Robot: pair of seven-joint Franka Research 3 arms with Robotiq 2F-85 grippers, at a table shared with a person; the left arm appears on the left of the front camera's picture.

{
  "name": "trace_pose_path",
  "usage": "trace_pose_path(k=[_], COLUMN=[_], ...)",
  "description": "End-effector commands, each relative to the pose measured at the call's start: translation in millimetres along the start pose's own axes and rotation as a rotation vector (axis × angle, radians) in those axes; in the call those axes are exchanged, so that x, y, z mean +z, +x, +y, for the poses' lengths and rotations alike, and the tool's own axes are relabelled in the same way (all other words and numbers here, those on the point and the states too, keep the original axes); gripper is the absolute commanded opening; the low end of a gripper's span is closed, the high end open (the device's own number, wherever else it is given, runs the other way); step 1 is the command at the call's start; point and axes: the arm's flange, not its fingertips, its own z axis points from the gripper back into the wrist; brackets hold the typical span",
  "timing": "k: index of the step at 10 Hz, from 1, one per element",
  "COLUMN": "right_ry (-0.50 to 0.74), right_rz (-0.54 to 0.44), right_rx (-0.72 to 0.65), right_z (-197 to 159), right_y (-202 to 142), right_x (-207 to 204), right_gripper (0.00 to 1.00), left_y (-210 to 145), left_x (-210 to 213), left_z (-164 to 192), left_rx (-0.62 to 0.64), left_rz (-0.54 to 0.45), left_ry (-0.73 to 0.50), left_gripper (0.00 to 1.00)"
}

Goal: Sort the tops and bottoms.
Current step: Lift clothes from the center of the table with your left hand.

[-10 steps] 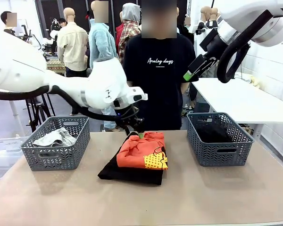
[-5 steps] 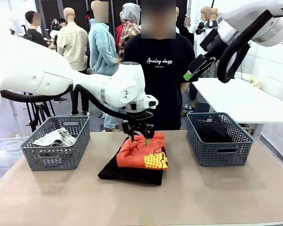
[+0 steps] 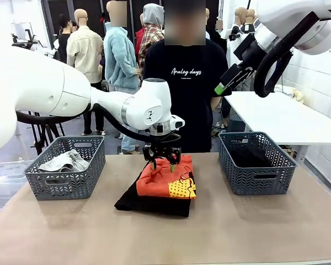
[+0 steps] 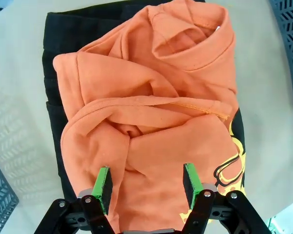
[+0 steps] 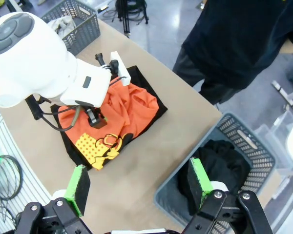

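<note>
An orange top (image 3: 168, 178) with a yellow dotted patch lies crumpled on a folded black bottom (image 3: 151, 203) at the table's middle. My left gripper (image 3: 163, 163) hangs open just over the top's far edge. In the left wrist view the green pads (image 4: 103, 187) straddle the orange top (image 4: 151, 117), with the black bottom (image 4: 63, 29) under it. A grey-white top (image 3: 63, 161) lies in the left basket (image 3: 66, 185). Another black bottom (image 3: 248, 157) sits in the right basket (image 3: 256, 179). My right gripper (image 3: 220, 87) is raised high at the right, open and empty (image 5: 139, 183).
A person in a black printed T-shirt (image 3: 186, 83) stands at the far edge, behind the pile. The right wrist view looks down on the left arm (image 5: 34, 63), the orange top (image 5: 132, 105) and the right basket (image 5: 254, 141). Bare tabletop (image 3: 209, 237) stretches along the front.
My left arm has swung right and come down so its gripper now sits over the orange top's far edge. The right arm has stayed where it was.
</note>
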Motion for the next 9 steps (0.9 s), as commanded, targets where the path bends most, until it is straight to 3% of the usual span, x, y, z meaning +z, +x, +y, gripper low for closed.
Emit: trace_pose_path(k=[1,9], right_ry=[0.0,0.0], right_rz=[0.001,0.001], right_rx=[0.0,0.0], right_z=[1,1], right_y=[-1,-1], right_x=[-1,-1], right_gripper=[1.0,1.0], left_y=[0,-3], left_x=[-2,-14], left_z=[2,13], left_rx=[0.048,0.09], left_rz=[0.004,0.007], left_ry=[-0.007,-0.037], left_gripper=[0.76,0.76])
